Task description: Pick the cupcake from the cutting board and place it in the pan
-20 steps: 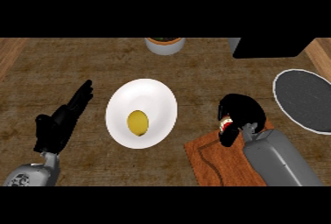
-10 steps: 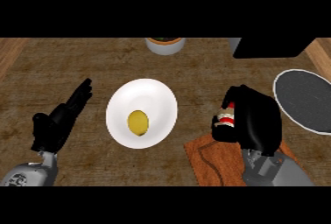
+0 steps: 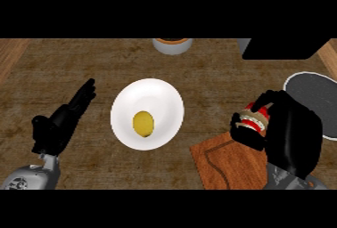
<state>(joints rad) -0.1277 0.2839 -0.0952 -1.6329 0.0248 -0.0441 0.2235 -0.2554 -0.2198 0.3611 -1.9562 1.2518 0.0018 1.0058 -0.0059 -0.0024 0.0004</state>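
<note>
Head view of the wooden desk (image 3: 99,62), mid-task. The right hand (image 3: 289,133) is curling its fingers (image 3: 244,133) and thumb round the red-and-white frosted cupcake in a brown wrapper (image 3: 253,119), so the pick appears to be done. The cupcake is sitting at the 10 o'clock side of the palm, partly hidden by the black fingers. It is showing just past the far edge of the brown wooden cutting board (image 3: 227,164), which is lying at 6 o'clock from it. Whether it is hanging clear of the desk cannot be told from this steep view.

The round dark-grey pan with a pale rim (image 3: 313,91) is lying at 2 o'clock from the cupcake, near but apart from it. Nothing is showing inside the pan, so the placing is not yet done. By this judgement, what is left is a short carry toward 2 o'clock, a lowering into the pan and a release.

The left hand (image 3: 66,118) is resting at 9 o'clock of the scene, fingers straight and holding nothing. The oval white plate (image 3: 158,95) bearing a yellow item (image 3: 143,124) is lying between the two hands.
</note>
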